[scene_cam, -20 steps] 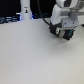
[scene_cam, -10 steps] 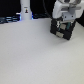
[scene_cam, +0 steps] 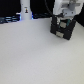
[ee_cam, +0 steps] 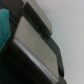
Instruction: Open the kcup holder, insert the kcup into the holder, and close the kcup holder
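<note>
My gripper is a black boxy block with pale rectangular marks, over the back of the white table on the exterior view's right. My gripper (scene_cam: 61, 22) hangs from the white arm over the white table, and its fingers are too blurred to read. The wrist view is filled by my gripper's own black edges and pale panels (ee_cam: 35, 47), seen very close. A blurred teal-green patch (ee_cam: 4, 27) shows at that picture's edge. I cannot tell whether it is the kcup's green top. No kcup shows in the exterior view.
A tall white bottle-like object (scene_cam: 25, 11) with a dark mark stands at the back on the exterior view's left, beside dark clutter with a blue glow (scene_cam: 10, 20). The white table (scene_cam: 35, 57) stretches toward the front.
The arm has shifted slightly and stays over the table. Nothing else has visibly moved.
</note>
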{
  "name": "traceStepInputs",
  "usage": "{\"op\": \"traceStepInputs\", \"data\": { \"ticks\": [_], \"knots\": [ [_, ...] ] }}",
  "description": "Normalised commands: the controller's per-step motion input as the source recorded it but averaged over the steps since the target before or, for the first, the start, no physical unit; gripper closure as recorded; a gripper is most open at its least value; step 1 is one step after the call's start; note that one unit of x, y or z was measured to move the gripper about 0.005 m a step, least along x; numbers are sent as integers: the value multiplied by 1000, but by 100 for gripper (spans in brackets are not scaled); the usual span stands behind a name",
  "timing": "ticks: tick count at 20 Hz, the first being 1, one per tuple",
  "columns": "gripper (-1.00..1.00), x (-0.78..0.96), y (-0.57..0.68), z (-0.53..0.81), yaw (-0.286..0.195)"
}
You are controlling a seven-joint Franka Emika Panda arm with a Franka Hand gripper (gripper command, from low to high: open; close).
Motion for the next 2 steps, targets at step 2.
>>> {"op": "traceStepInputs", "data": {
  "ticks": [2],
  "knots": [
    [-100, 73, 171, 669, -26]
  ]
}}
